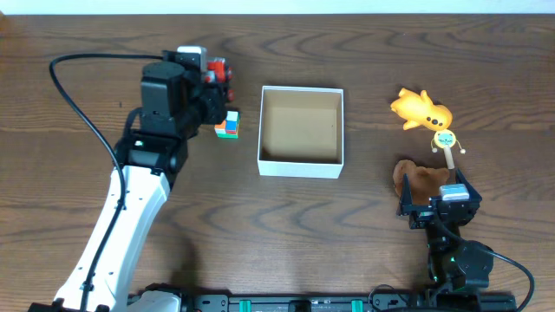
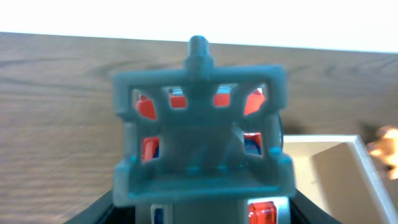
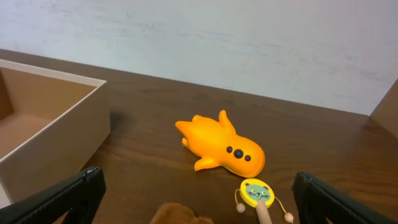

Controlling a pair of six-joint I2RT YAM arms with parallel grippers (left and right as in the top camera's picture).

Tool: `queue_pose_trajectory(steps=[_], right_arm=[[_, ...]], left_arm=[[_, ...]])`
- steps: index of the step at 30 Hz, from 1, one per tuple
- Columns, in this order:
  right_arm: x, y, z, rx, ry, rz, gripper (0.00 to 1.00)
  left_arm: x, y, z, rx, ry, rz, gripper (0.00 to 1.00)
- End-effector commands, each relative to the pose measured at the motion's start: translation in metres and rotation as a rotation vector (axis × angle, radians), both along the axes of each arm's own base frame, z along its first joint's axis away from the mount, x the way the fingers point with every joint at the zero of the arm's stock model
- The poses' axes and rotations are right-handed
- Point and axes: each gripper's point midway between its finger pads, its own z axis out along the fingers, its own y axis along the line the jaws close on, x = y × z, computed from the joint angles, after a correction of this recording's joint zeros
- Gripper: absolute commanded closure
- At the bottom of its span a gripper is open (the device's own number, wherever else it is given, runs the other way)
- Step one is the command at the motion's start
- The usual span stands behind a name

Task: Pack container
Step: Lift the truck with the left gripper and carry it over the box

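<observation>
Left of the box, near its far-left corner, the left gripper has a grey-and-red toy between its jaws. In the wrist view the toy fills the space between the dark fingers, which sit close against its sides. The jaws are judged closed on it, though the contact points are hidden. The box stands at the middle of the table, open side up, with nothing inside.

Step in hand, by judgement: carry the toy over the box and set it in.
- Raise the toy until its underside clears the left wall.
- Move it rightward over the brown floor.
- Lower it, then release — not before it is past the rim.
- A small coloured block lies between gripper and box; pass above it, not through it.

Pose: the left arm stretches from the near-left table edge, wrist turned toward the box. The right gripper hovers low to the right of the box, jaws spread wide and empty. A brown soft item lies just ahead of its fingers. An orange toy and a small rattle also lie right of the box.
</observation>
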Motion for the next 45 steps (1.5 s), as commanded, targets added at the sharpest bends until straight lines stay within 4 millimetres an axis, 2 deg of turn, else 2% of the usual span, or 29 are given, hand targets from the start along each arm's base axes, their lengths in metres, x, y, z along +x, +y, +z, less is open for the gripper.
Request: queue_pose_trajectory(steps=[1,9,13,17,23,29,34,41,45], right_arm=[[0.0,0.001,-0.001,-0.007,0.001,0.002,0.01],[0.0,0.001,-0.001,-0.007,0.0,0.002,0.01],[0.0,0.001,-0.001,-0.007,0.001,0.002,0.01],[0.0,0.001,-0.001,-0.007,0.001,0.002,0.01],[0.0,0.001,-0.001,-0.007,0.001,0.002,0.01],[0.0,0.001,-0.001,-0.007,0.001,0.002,0.01],[0.0,0.001,-0.001,-0.007,0.0,0.002,0.01],[0.0,0.001,-0.001,-0.007,0.001,0.002,0.01],[0.0,0.001,-0.001,-0.007,0.001,0.002,0.01]], left_arm=[[0.0,-0.02,0.021,-0.103,-0.029,0.001,0.53],[-0.007,-0.065,0.031,-0.162,-0.054,-0.081,0.54],[-0.013,-0.083,0.028,-0.21,-0.027,-0.095,0.54],[-0.019,-0.104,0.016,-0.211,0.009,-0.134,0.54],[-0.02,-0.129,-0.024,-0.175,0.102,-0.176,0.54],[-0.016,-0.125,-0.063,-0.13,0.198,-0.155,0.55],[-0.023,-0.116,-0.095,-0.07,0.301,-0.146,0.55],[-0.029,-0.113,-0.106,-0.027,0.333,-0.166,0.55],[-0.039,-0.108,-0.115,0.029,0.37,-0.197,0.55]])
